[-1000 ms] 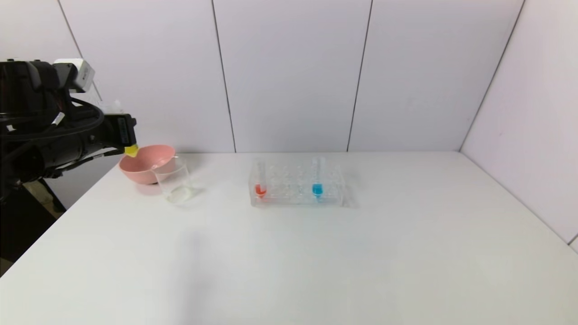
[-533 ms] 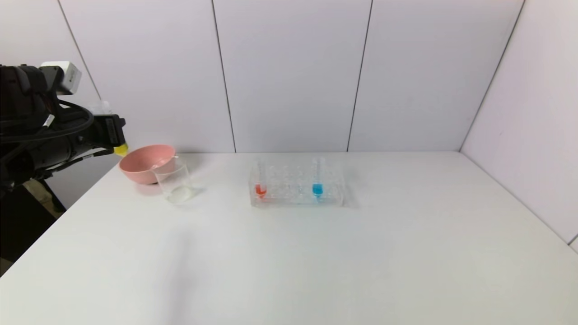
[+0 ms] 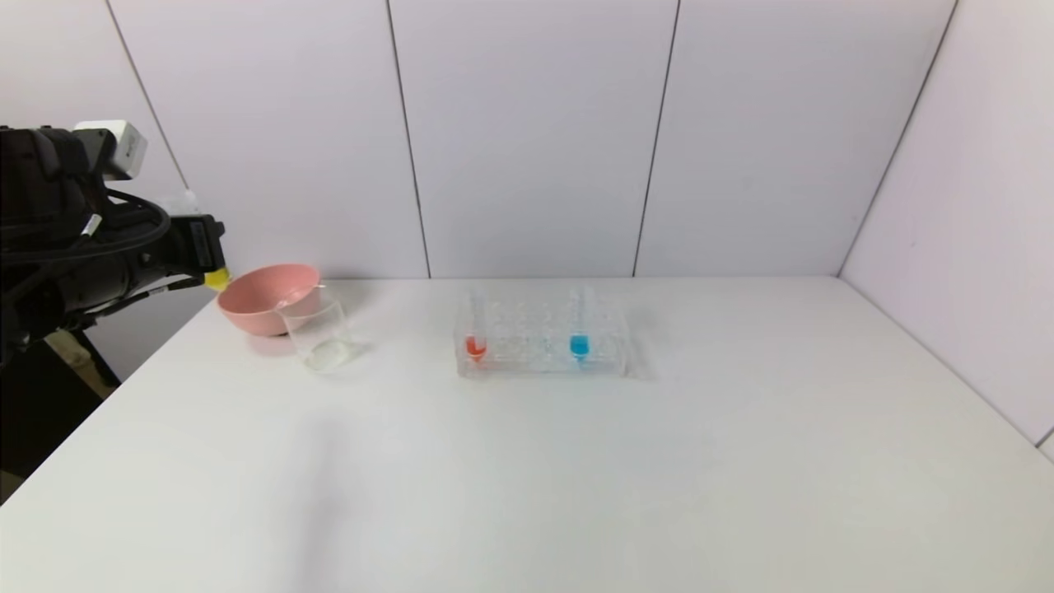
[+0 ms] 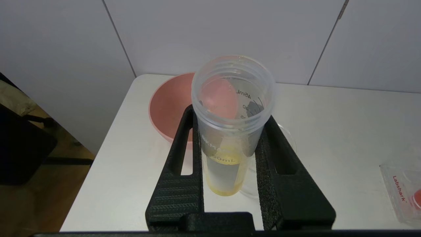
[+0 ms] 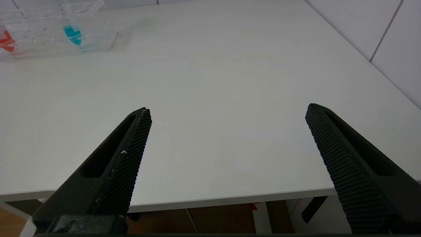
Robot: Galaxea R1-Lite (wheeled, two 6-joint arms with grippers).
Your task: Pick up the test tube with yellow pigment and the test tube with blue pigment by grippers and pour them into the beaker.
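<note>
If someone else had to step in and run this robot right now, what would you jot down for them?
Left gripper: shut on the test tube with yellow pigment, held up beside the pink bowl, at the table's left edge.
Right gripper: open, empty, low by the table's near edge.
Beaker: in front of the bowl, looks empty or nearly so.
Test tube with blue pigment: standing in the clear rack, along with a red-orange tube.
Done: yellow tube picked up.
Left: pour yellow into the beaker, then fetch and pour blue.
</note>
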